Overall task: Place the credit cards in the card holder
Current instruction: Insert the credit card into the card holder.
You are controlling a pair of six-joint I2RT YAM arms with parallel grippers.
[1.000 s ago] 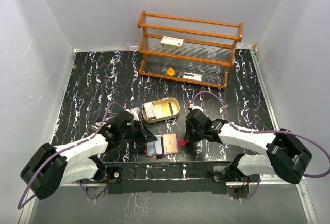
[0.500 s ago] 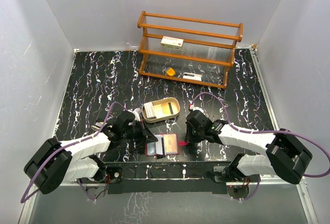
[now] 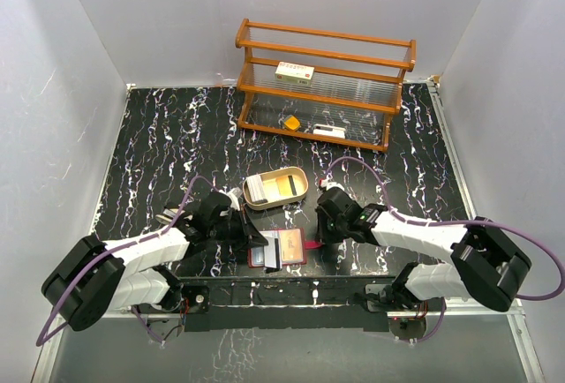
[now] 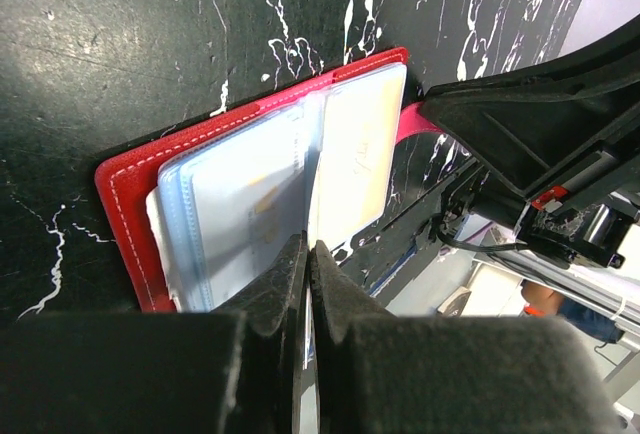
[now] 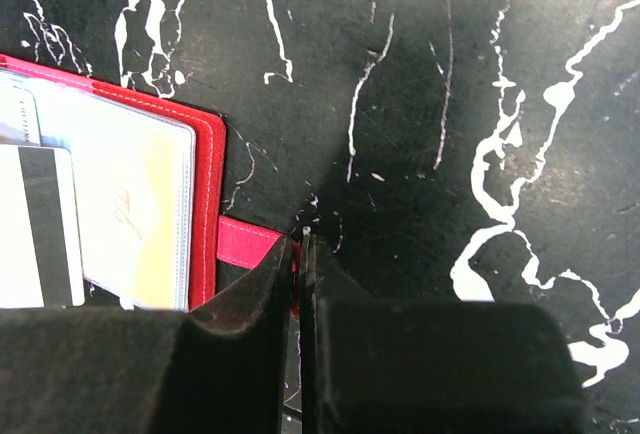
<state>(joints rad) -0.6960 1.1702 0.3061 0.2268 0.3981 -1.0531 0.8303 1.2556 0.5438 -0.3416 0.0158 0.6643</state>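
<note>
Both tools are sitting fully closed: right gripper (image 5: 297, 239) is pinching the card holder's (image 5: 205, 154) strap (image 5: 245, 242), while left gripper (image 4: 308, 254) is nosing among its pockets (image 4: 250, 204), grip unclear. They should be keeping it flat.

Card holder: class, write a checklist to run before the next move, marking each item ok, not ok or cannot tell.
1. Card holder lies open on the table: ok.
2. Right jaws shut on its red tab, steadying it: ok.
3. Left jaws shut on a card over the holder: ok.
4. Card edge lined up with a free pocket: cannot tell.
5. More cards ready in the tray: ok.
</note>
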